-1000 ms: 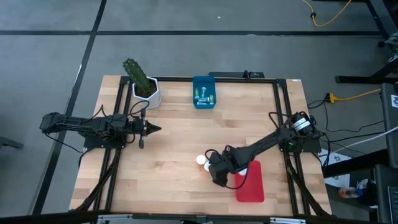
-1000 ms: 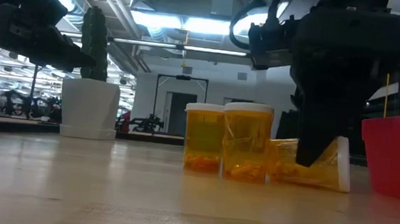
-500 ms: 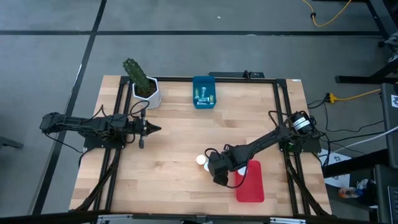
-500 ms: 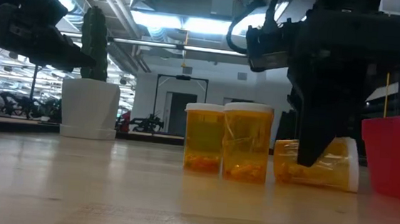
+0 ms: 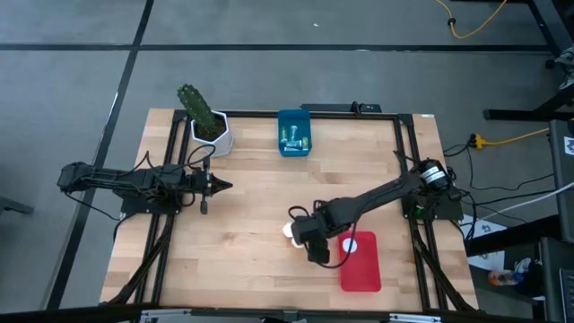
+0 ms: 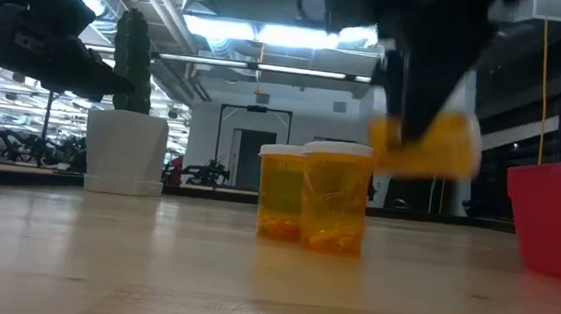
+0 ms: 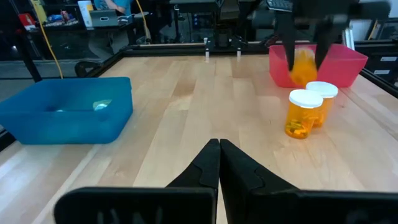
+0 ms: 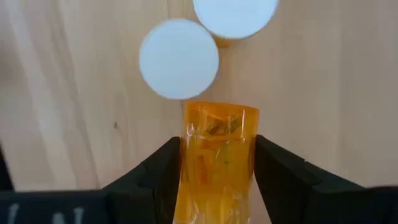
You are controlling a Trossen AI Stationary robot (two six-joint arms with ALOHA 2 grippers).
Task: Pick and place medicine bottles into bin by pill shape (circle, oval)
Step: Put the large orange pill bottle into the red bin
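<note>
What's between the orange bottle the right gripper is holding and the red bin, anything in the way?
Nothing visible. The right gripper holds the orange bottle lifted off the table, and the red bin lies just beside it. The two standing orange bottles are on the side away from the bin.

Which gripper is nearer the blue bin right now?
Left. The left gripper waits shut beside the cactus pot, nearer the blue bin; the right gripper, holding an orange bottle, is by the red bin.

My fingers (image 8: 155,171) clamp an orange bottle (image 8: 219,155) on both sides above the wooden table (image 8: 74,93), near two white caps (image 8: 178,58).
</note>
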